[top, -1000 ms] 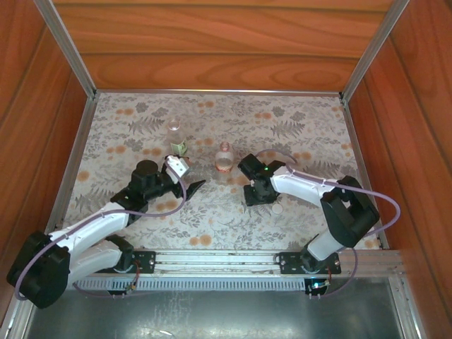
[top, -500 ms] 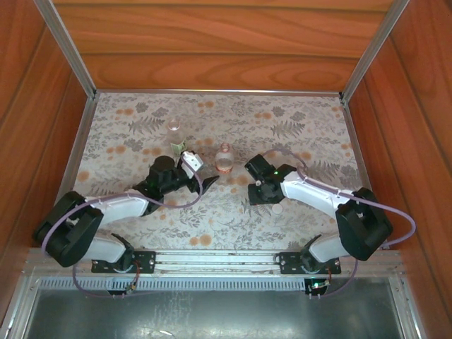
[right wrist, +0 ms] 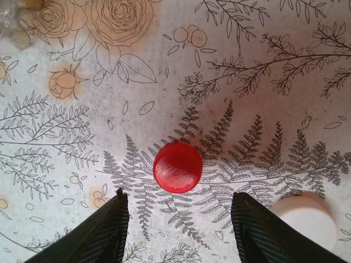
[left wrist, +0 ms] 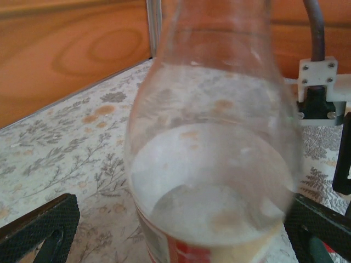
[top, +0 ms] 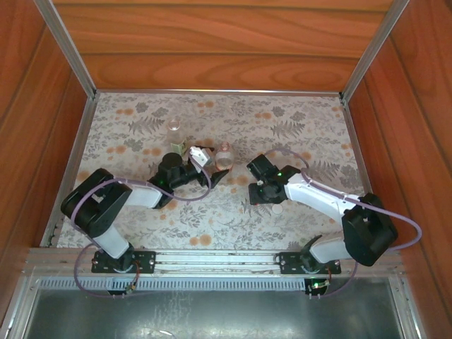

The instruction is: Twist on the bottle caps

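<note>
Left end effector (left wrist: 178,230) wide around clear bottle (left wrist: 214,164); right (right wrist: 178,197) half-wide, empty, above red cap (right wrist: 177,167)

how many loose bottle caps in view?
2. Red cap lies on the tablecloth ahead of the right gripper, centred on its fingers' gap. White cap sits nearby, partly behind one finger. Arms could hide more.

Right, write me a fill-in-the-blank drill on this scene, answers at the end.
The small round plastic cap between the right gripper's fingers is ____. The second cap, outside those fingers, is ____. Between the left gripper's open fingers stands a clear plastic ____.
Answers: red; white; bottle.
</note>
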Available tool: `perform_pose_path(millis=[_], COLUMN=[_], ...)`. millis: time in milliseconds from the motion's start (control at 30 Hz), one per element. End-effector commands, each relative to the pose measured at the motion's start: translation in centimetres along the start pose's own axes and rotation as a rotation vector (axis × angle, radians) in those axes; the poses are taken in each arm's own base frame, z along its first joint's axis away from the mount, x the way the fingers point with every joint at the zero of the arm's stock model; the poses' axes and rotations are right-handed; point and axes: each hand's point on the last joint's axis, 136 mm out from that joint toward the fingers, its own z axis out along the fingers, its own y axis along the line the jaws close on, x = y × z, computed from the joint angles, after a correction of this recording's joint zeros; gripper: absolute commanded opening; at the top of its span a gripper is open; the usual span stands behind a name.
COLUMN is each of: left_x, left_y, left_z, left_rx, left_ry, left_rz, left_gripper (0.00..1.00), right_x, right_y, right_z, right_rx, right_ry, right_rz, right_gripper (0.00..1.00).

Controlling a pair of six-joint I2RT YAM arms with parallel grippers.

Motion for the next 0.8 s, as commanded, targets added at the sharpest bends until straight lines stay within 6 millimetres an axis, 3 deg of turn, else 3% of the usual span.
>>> perform_pose_path(millis=[0, 433, 767], left_x=[-2.0, -1.3, -1.1], left_y=[-0.8, -1.5, -1.9], left_z=[0.9, 2.0, 2.2], left_rx=[0.057, 0.115, 0.145], left_ry=[-0.086, -0.089, -0.088], left_rz=[0.008, 0.010, -0.001], left_gripper=[1.00, 0.92, 0.68], right_x=[0.1, 0.1, 0.2], right_y=[-0.7, -0.9, -1.2], right_z=[-0.3, -0.8, -1.3], right_rx=[0.021, 0.035, 0.036], right_ry=[-0.005, -0.006, -0.018], right_rz=[0.015, 0.016, 0.026], right_gripper=[0.56, 0.56, 0.57])
